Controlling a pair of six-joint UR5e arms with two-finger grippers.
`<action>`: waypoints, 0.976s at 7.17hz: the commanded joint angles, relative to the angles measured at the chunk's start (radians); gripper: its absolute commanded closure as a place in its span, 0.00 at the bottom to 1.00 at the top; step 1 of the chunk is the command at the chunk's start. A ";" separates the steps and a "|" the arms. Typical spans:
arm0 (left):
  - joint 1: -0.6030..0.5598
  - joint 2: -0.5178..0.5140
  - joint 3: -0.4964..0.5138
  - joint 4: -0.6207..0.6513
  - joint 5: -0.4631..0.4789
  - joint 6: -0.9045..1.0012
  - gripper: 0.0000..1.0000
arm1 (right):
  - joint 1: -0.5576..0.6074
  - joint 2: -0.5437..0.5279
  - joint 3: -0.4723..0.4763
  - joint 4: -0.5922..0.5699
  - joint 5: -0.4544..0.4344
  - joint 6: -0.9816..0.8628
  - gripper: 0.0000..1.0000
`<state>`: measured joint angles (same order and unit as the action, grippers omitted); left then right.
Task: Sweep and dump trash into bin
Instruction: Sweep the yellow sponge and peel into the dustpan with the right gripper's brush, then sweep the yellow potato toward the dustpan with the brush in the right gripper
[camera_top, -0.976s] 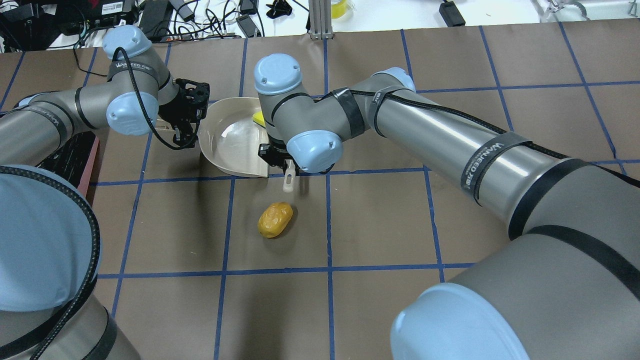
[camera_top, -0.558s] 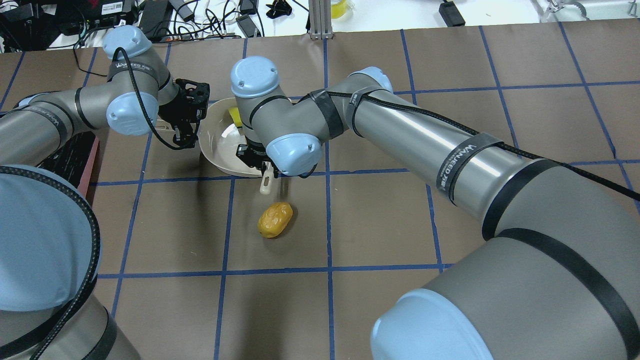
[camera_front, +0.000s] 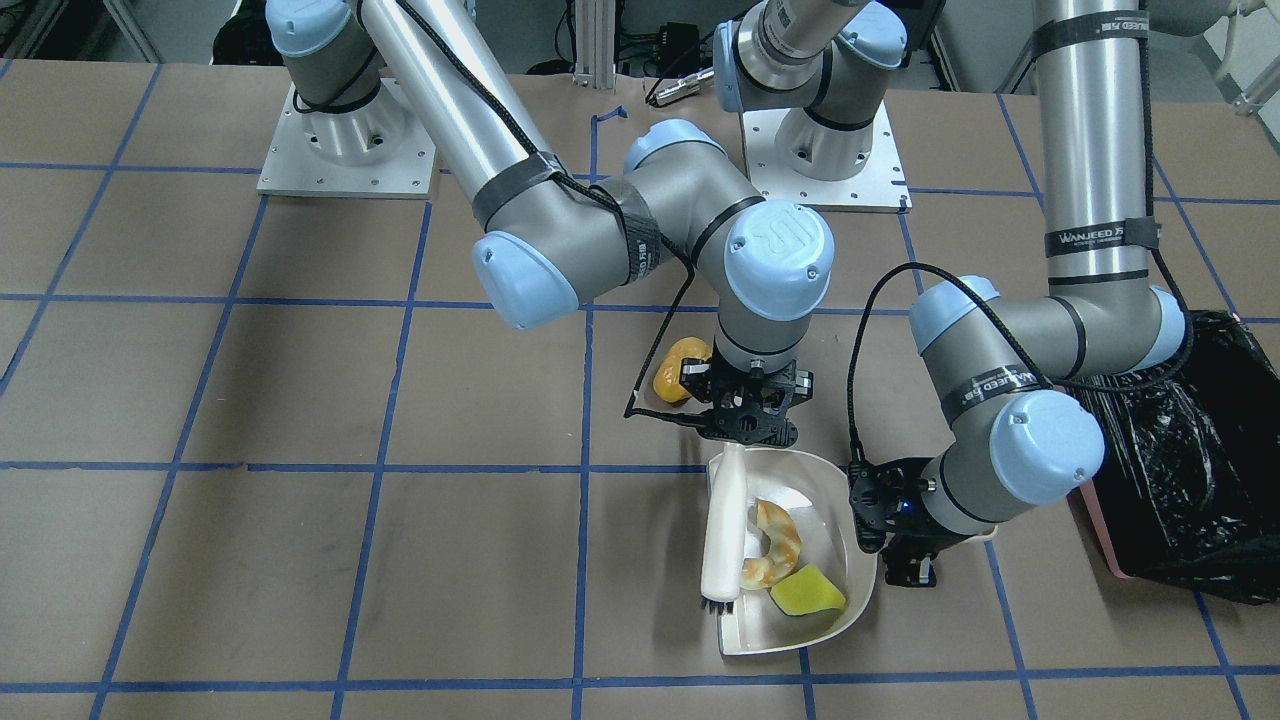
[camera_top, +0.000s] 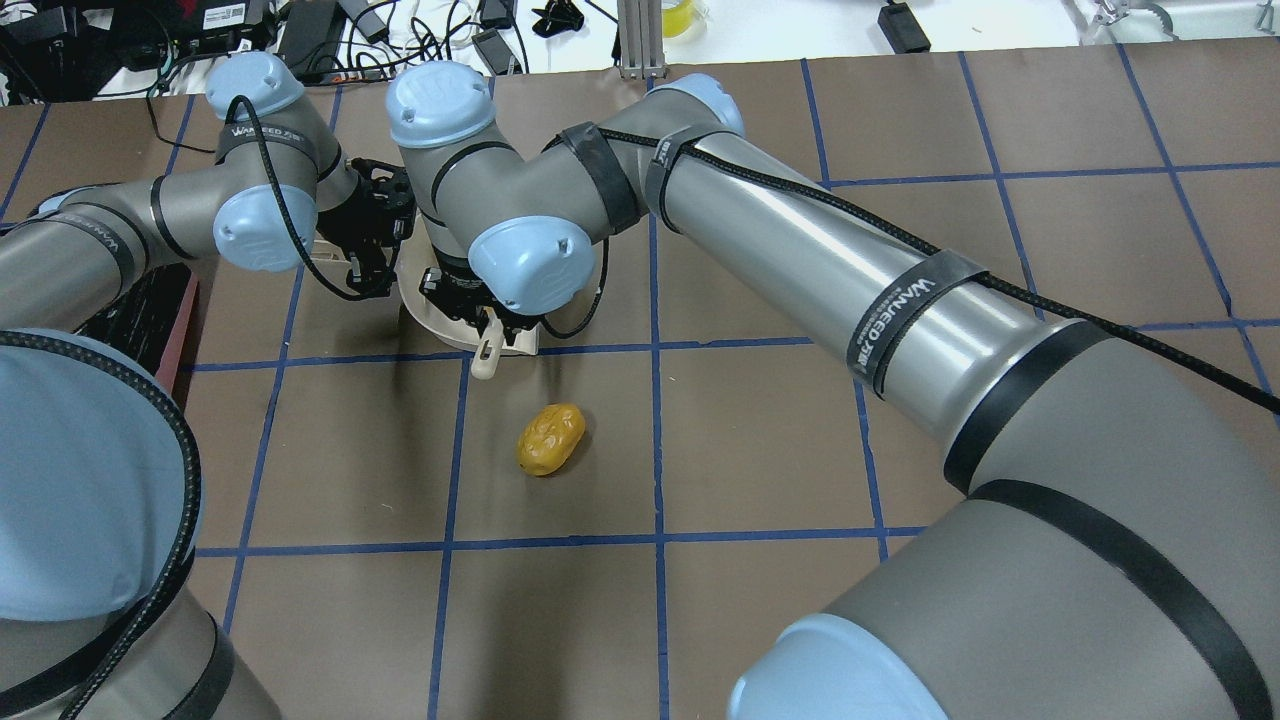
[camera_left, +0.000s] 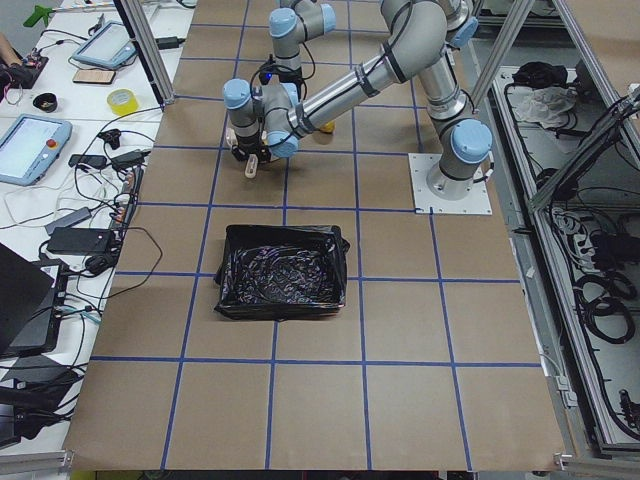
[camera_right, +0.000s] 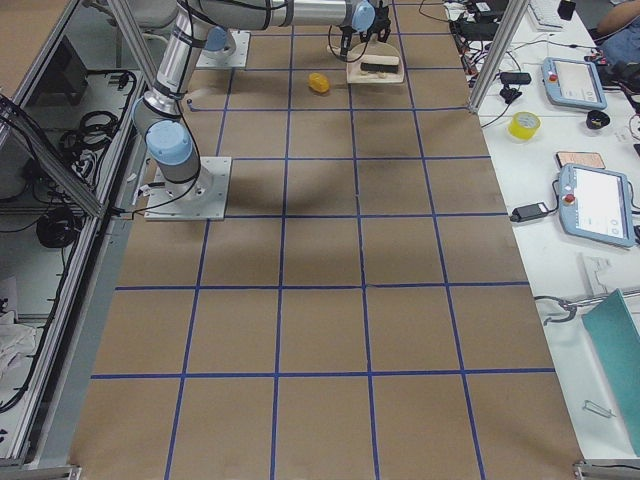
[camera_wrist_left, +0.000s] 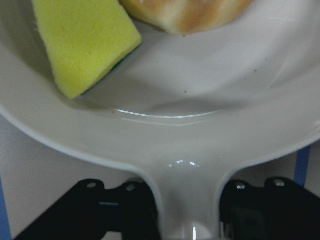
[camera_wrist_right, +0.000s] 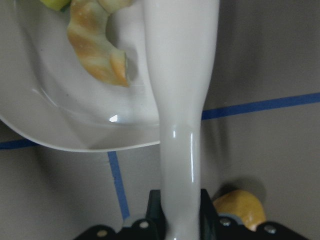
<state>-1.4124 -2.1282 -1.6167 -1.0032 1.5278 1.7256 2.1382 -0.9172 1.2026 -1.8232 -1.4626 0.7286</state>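
The cream dustpan (camera_front: 830, 480) holds the tan bread crescent (camera_front: 775, 545) and the yellow-green sponge wedge (camera_front: 808, 592). Both also show in the left wrist view, the sponge (camera_wrist_left: 82, 42) beside the crescent (camera_wrist_left: 190, 12). My left gripper (camera_front: 900, 555) is shut on the dustpan's handle (camera_wrist_left: 187, 200). My right gripper (camera_front: 745, 430) is shut on a white brush (camera_front: 722, 540), which lies over the pan's left side. The golden-brown potato (camera_top: 550, 438) lies on the table outside the pan, behind my right gripper (camera_top: 475, 300). The bin (camera_front: 1180, 480), pink with a black bag, stands beyond my left arm.
The brown table cover has a blue tape grid. The bin (camera_left: 282, 270) stands towards the table's left end, about one grid square from the dustpan. Cables and devices lie on the bench past the table's far edge (camera_top: 400, 40).
My right arm has swung left across the dustpan with the brush, pushing the sponge wedge deeper into the pan. The potato and my left gripper have not moved.
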 joint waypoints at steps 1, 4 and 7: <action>0.004 0.020 -0.015 0.000 0.006 0.046 1.00 | -0.064 -0.087 0.017 0.141 -0.024 -0.038 1.00; 0.081 0.092 -0.154 0.015 0.011 0.191 1.00 | -0.090 -0.270 0.261 0.151 -0.030 -0.078 1.00; 0.104 0.215 -0.359 0.109 0.014 0.212 1.00 | -0.072 -0.342 0.515 -0.017 -0.022 -0.016 1.00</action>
<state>-1.3155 -1.9678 -1.9051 -0.9101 1.5400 1.9423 2.0556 -1.2397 1.6077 -1.7492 -1.4888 0.6718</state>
